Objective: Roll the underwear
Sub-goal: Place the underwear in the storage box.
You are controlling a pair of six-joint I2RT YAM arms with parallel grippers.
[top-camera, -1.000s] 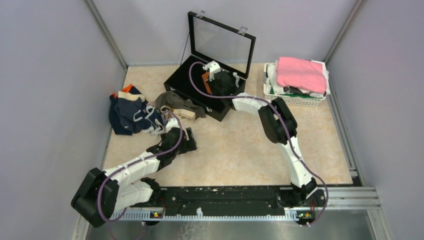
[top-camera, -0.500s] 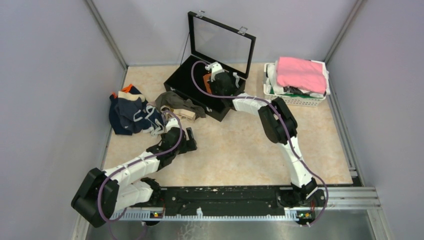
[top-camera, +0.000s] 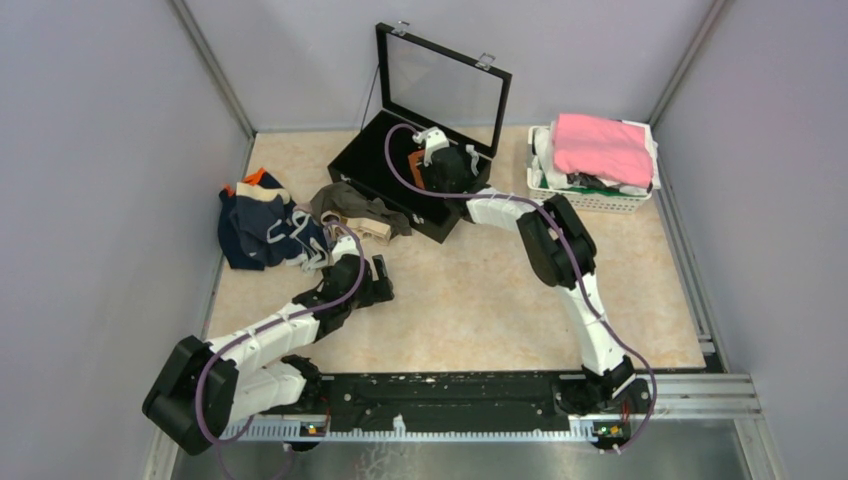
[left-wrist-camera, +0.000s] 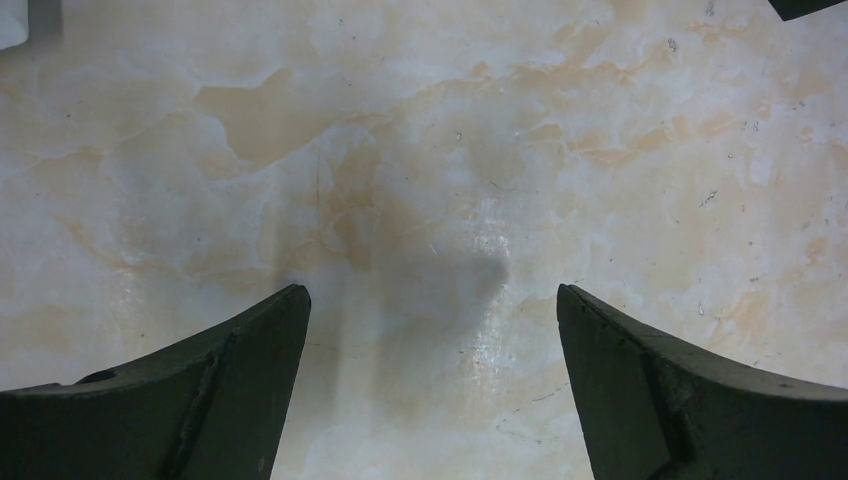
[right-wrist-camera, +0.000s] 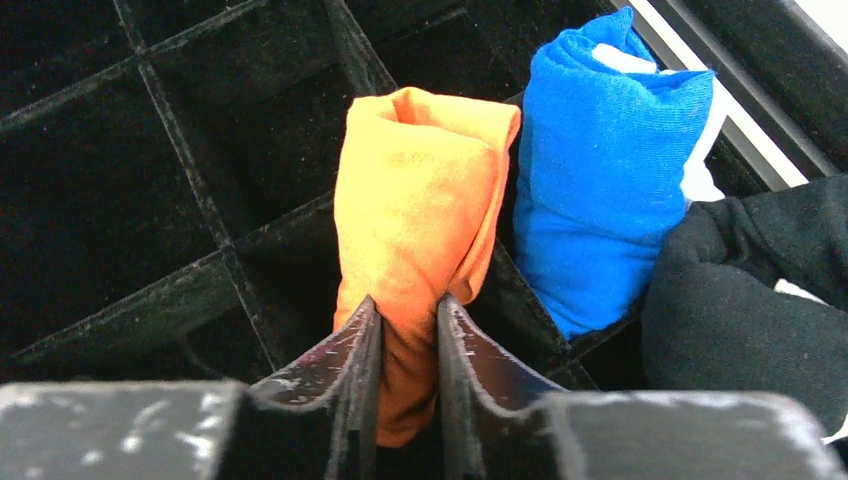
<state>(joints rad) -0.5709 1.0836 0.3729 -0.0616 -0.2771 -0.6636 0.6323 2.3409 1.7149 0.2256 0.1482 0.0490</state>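
Note:
My right gripper [right-wrist-camera: 408,308] is opening on a rolled rust-orange brief [right-wrist-camera: 420,190] and releases it into a compartment of the black divided case [right-wrist-camera: 150,180]; in the top view the gripper [top-camera: 432,160] sits inside the open case [top-camera: 370,165]. A rolled blue brief [right-wrist-camera: 600,170] and a black roll [right-wrist-camera: 740,300] stand in compartments to its right. A pile of navy briefs [top-camera: 262,228] and an olive-brown brief with tan waistband [top-camera: 358,212] lie on the table at left. My left gripper [left-wrist-camera: 430,300] is open and empty above bare table, also seen in the top view [top-camera: 378,282].
A white basket [top-camera: 590,198] at the back right holds a bright pink cloth [top-camera: 602,146] over other clothes. The case's glass lid [top-camera: 444,84] stands open toward the back wall. Grey walls close in both sides.
The right gripper has shifted slightly to the right inside the case with the orange roll. The left arm has not moved.

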